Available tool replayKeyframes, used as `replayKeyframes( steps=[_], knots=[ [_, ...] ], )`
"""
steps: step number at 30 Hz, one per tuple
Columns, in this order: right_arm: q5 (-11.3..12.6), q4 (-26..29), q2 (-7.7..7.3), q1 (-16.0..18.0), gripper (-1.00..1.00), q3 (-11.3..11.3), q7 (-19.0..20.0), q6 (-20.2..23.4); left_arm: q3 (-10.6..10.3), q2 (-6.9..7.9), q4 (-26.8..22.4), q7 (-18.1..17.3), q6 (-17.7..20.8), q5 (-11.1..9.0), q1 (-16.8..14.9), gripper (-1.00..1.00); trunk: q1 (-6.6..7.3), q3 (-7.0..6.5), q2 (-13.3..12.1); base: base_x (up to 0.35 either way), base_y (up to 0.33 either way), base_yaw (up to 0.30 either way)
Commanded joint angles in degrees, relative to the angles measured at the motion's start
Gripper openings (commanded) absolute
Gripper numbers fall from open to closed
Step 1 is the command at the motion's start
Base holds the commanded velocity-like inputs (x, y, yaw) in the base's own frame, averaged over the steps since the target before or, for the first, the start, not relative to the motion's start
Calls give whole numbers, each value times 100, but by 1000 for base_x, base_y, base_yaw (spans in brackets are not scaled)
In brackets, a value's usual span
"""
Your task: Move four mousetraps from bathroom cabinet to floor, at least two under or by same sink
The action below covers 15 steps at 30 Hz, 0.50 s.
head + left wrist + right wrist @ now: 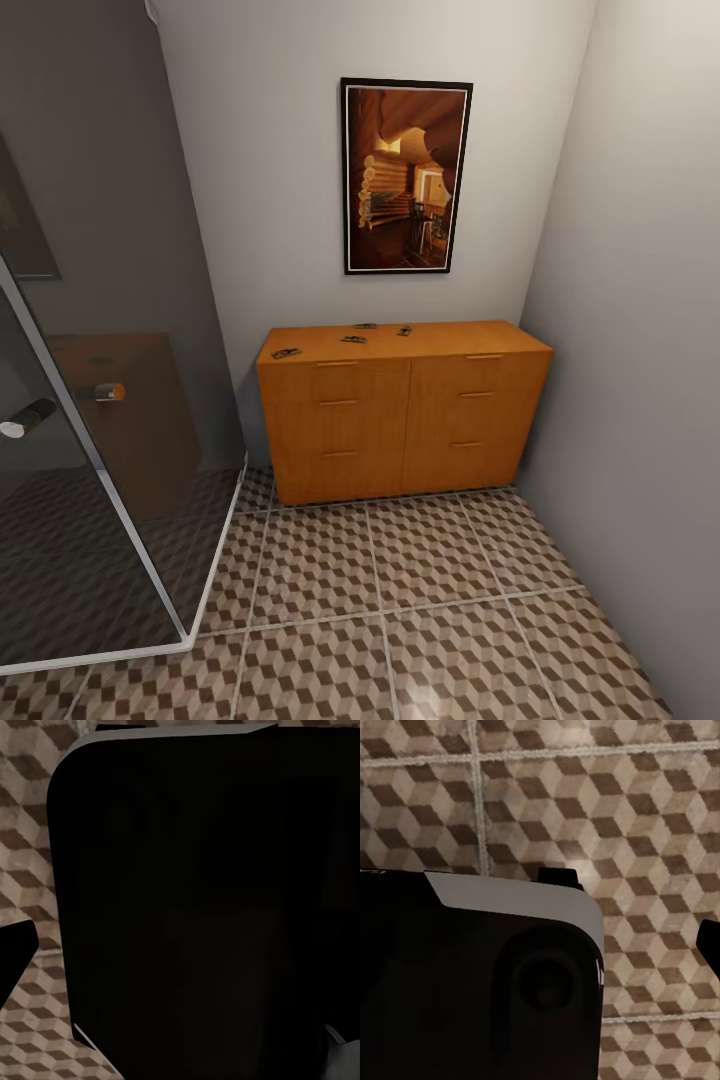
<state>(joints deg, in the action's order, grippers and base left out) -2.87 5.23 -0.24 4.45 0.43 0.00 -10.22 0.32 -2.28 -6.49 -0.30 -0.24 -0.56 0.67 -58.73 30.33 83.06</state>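
- Where the two grey walls meet, the cabinet (404, 412) stands on the bathroom floor (420, 600), all drawers closed.
- Four mousetraps lie on its top: one (286, 353) near the left front corner, another (353, 340) mid-top, two (365, 326) (404, 331) nearer the wall.
- A framed picture (406, 176) hangs above; a glass shower screen (100, 380) stands left.
- Both wrist views show dark robot housing over floor tiles; whether either pincer is spread or pressed together cannot be told.
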Motion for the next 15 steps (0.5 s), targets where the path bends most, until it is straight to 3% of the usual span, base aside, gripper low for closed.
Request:
replayKeyframes(
  steps=[1,15],
  knots=[
    [-30,-5,0,3,100,1,0,-17,3,-1,-11,-4,-2,-6,3,100,0,4,2,0,0,0],
    [-22,32,-23,3,100,-18,-31,-24,12,-1,-13,-2,-2,-6,3,100,0,4,2,0,0,0]
  ],
)
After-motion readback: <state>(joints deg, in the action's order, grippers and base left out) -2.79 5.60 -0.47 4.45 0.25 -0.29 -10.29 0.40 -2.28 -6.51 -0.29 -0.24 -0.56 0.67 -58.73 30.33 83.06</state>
